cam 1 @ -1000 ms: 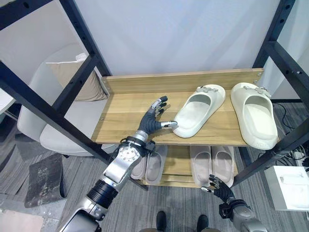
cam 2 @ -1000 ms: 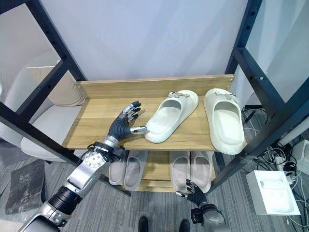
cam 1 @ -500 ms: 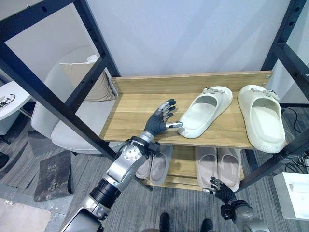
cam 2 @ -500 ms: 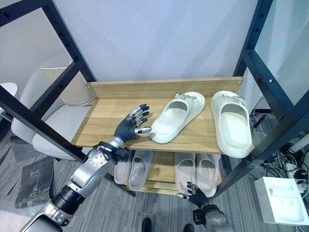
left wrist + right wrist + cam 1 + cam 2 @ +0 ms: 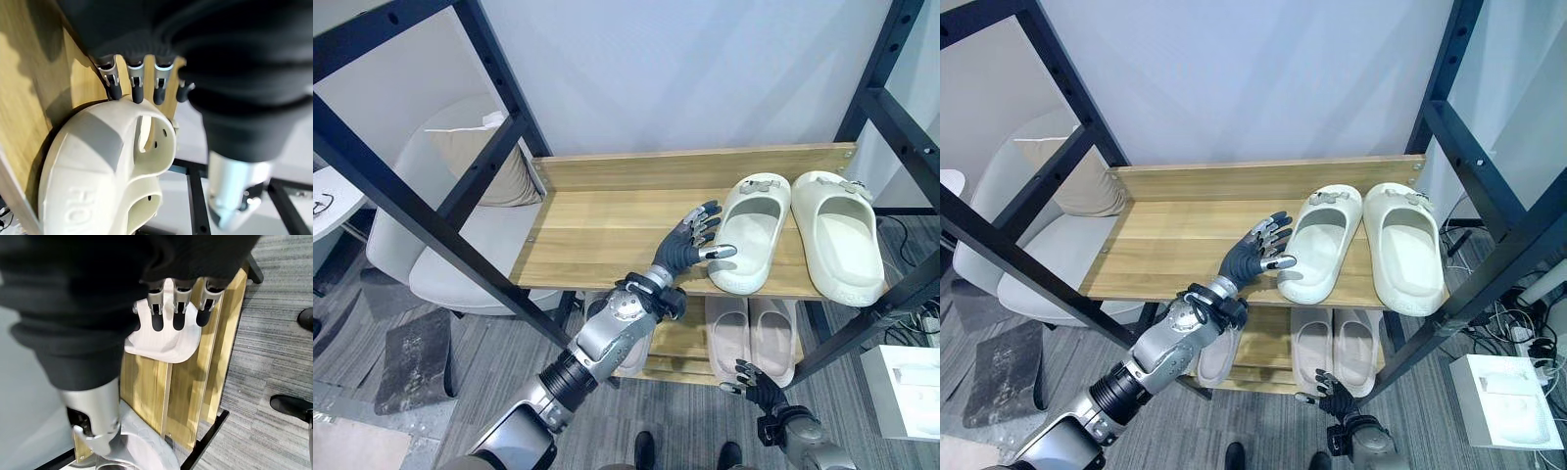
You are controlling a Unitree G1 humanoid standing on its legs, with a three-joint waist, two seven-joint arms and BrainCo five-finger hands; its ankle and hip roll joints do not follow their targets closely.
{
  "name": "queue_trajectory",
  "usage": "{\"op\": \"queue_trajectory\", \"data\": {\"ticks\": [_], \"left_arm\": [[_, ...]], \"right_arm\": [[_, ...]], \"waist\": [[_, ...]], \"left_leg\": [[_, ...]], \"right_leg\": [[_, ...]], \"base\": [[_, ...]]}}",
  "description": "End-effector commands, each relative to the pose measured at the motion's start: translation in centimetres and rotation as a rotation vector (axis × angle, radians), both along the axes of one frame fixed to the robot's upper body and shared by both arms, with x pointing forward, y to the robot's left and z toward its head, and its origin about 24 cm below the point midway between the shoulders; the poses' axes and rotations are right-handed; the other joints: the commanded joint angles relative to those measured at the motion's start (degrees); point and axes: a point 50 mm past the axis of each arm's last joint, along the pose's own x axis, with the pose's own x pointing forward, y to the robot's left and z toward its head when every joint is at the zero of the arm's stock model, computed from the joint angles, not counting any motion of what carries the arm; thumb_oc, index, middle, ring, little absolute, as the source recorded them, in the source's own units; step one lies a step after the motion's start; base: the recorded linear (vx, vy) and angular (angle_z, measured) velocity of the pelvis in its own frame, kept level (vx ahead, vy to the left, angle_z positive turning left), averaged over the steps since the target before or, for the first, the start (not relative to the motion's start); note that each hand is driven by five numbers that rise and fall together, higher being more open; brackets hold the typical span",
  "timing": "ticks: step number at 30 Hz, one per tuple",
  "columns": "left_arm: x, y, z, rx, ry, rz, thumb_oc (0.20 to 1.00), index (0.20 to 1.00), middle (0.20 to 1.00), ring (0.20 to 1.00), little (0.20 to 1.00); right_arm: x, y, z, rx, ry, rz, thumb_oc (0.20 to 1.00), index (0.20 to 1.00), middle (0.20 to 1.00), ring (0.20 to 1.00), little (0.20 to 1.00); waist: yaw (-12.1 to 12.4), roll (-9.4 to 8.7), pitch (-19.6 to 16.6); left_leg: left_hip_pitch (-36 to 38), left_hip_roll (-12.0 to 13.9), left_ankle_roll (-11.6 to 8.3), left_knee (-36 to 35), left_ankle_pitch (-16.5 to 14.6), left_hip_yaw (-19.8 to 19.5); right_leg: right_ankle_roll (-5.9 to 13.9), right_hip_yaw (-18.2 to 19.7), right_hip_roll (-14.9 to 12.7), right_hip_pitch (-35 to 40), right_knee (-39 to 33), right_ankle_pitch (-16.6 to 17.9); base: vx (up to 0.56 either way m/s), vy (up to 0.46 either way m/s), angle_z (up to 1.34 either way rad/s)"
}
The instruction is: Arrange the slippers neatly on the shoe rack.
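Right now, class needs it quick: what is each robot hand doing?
Left robot hand: open, straight fingers against the side of the left white slipper.
Right robot hand: open, holding nothing, low by the lower shelf.

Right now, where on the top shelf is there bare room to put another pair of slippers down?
The left stretch of the top shelf is bare wood, bordered by the black frame post and the left hand. The right end is crowded: the hand's straight fingers rest against the near slipper, which sits close beside the far slipper at the edge.

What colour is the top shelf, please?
Light wood-grain top shelf, clearest in the left eye view.
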Motion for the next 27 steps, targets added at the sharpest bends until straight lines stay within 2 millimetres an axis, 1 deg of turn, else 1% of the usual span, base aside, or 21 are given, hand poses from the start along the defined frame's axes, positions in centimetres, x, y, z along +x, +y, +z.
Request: {"op": "queue_trajectory", "data": {"ticks": [1,4,7,13,15,24,27], "left_arm": [[1.6,-2.3,2.2,-0.047,-0.029,-0.037,1.0,1.0,1.0,1.0,1.0],[1.5,-2.9,2.5,-0.082,-0.01,-0.028,1.0,1.0,1.0,1.0,1.0],[1.4,-3.0,2.5,-0.099,0.001,-0.018,1.0,1.0,1.0,1.0,1.0],[0.5,-3.5,1.9,-0.125,0.034,-0.045,1.0,1.0,1.0,1.0,1.0],[-0.1,-3.6,1.4,-0.134,0.06,-0.078,1.0,1.0,1.0,1.0,1.0],[-1.0,-4.0,1.8,-0.141,0.046,-0.14,1.0,1.0,1.0,1.0,1.0],[-1.1,-4.5,1.2,-0.117,0.06,-0.134,1.0,1.0,1.0,1.0,1.0]], "right_arm": [[1.8,1.4,1.0,0.056,-0.084,-0.004,1.0,1.0,1.0,1.0,1.0],[1.7,1.6,0.9,0.057,-0.079,-0.011,1.0,1.0,1.0,1.0,1.0],[1.7,1.8,0.9,0.062,-0.081,-0.019,1.0,1.0,1.0,1.0,1.0],[1.6,2.2,0.7,0.073,-0.079,-0.027,1.0,1.0,1.0,1.0,1.0],[1.6,2.2,0.7,0.074,-0.076,-0.031,1.0,1.0,1.0,1.0,1.0],[1.6,2.1,0.7,0.064,-0.073,-0.021,1.0,1.0,1.0,1.0,1.0],[1.8,2.5,0.8,0.077,-0.082,-0.024,1.0,1.0,1.0,1.0,1.0]], "waist": [[-0.73,-2.96,1.18],[-0.74,-3.03,1.19],[-0.72,-3.09,1.23],[-0.5,-3.24,1.31],[-0.38,-3.23,1.33],[0.11,-3.21,1.27],[0.2,-3.43,1.31]], "left_leg": [[3.4,-1.59,-0.94,-0.44,-4.39,-0.48],[3.41,-1.62,-0.98,-0.44,-4.31,-0.55],[3.44,-1.64,-0.96,-0.44,-4.28,-0.66],[3.49,-1.77,-0.9,-0.44,-4.3,-0.86],[3.51,-1.75,-0.88,-0.44,-4.28,-0.97],[3.45,-1.78,-0.82,-0.44,-4.24,-1.5],[3.38,-1.83,-0.85,-0.44,-4.14,-1.53]], "right_leg": [[3.2,-0.74,-1.75,1.63,0.05,-2.96],[3.18,-0.81,-1.73,1.72,0.05,-3.0],[3.18,-0.87,-1.75,1.79,0.05,-2.97],[3.14,-1.11,-1.82,2.0,0.05,-2.97],[3.13,-1.08,-1.84,2.01,0.05,-2.96],[3.03,-1.36,-1.79,2.17,0.05,-3.04],[2.95,-1.41,-1.65,2.05,0.05,-3.05]], "base": [[0.0,0.0,0.0],[0.0,0.0,0.0],[0.0,0.0,0.0],[0.0,0.0,0.0],[0.0,0.0,0.0],[0.0,0.0,0.0],[0.0,0.0,0.0]]}}
